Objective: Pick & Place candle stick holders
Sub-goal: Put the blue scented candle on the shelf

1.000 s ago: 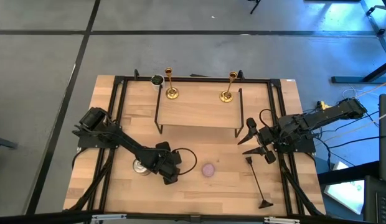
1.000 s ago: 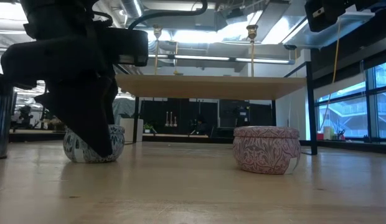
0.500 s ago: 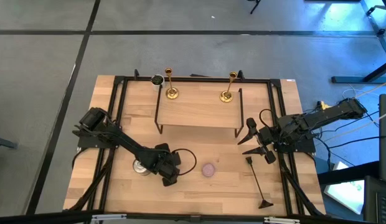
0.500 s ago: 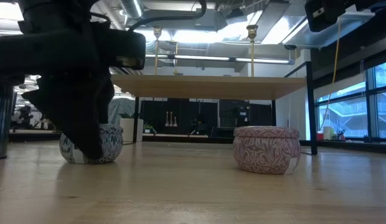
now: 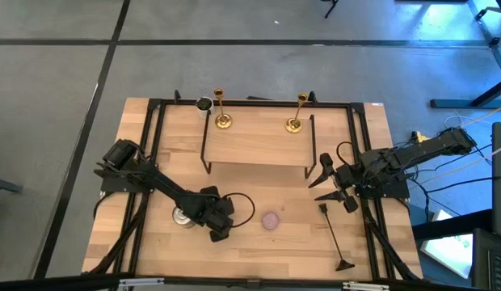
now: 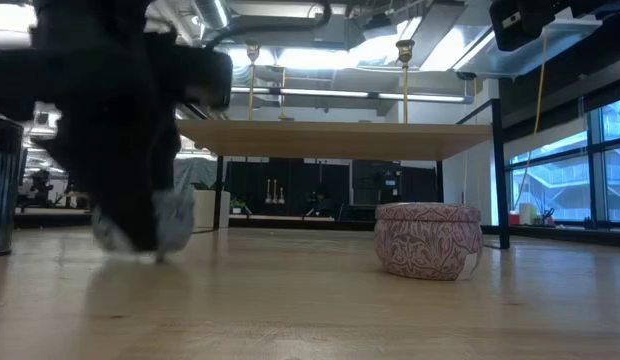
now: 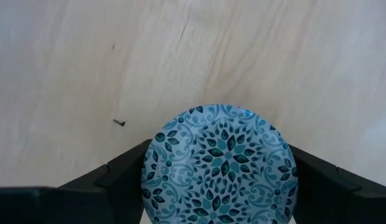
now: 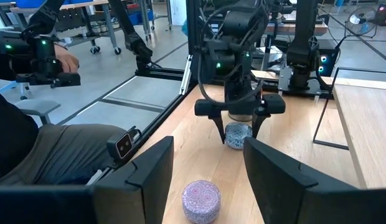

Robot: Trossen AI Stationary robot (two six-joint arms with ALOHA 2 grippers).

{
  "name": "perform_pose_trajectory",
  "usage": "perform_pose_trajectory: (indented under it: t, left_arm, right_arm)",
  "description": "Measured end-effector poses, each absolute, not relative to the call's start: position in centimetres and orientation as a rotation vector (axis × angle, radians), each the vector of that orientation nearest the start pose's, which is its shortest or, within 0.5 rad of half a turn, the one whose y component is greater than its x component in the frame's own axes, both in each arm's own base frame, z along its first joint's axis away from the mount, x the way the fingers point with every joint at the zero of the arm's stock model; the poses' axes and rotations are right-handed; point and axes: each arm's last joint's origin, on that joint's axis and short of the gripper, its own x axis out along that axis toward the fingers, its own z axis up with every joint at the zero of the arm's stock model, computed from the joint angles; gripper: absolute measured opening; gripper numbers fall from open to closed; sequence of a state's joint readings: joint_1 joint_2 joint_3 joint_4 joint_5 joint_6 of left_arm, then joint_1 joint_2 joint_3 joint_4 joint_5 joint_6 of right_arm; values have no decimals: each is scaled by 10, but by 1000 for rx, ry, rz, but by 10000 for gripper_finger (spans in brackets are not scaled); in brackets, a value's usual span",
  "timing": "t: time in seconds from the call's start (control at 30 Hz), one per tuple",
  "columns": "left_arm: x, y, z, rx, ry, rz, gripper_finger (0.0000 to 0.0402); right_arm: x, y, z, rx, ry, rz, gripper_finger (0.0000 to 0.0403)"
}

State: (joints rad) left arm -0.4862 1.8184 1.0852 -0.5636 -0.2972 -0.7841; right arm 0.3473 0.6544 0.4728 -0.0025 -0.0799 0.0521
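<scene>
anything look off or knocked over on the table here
Yes. A slim dark stick with a round foot lies flat on the table near the right arm, as if tipped over. Both gold candlesticks stand upright on the shelf. The left gripper is around a blue tin instead.

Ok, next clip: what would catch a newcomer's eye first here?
The left hand straddling the blue candle near the table's front left, fingers on either side. Then the two gold holders standing on the raised shelf at the back, and the pink candle alone mid-table. The right hand waits at the right edge.
</scene>
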Motion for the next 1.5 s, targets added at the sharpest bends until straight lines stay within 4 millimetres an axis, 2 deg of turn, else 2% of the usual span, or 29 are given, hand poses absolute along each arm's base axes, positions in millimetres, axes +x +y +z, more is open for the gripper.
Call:
perform_pose_trajectory:
  t: [0.27, 0.5, 0.67, 0.83, 0.97, 1.13, 1.33, 1.5]
  left_arm:
    - [318, -154, 188, -172, 1087, 238, 293]
    - [331, -140, 228, -83, 1113, 291, 293]
    - [337, -115, 257, -50, 1163, 348, 293]
    - [341, -83, 282, -54, 1189, 404, 293]
    - [338, -56, 301, -129, 1133, 461, 293]
    - [327, -25, 323, -308, 1031, 588, 293]
    - [318, -4, 334, -395, 981, 668, 293]
    - [315, 8, 328, -349, 1060, 672, 293]
  right_arm:
    - [147, 56, 261, 19, 191, 422, 197]
    - [147, 56, 262, 19, 191, 422, 197]
    - [147, 56, 262, 20, 191, 422, 197]
    - [147, 56, 262, 19, 191, 423, 197]
    - [147, 56, 262, 19, 191, 423, 197]
    - [147, 56, 261, 19, 192, 423, 197]
    - [147, 56, 261, 19, 192, 423, 197]
    - [147, 56, 261, 19, 193, 423, 197]
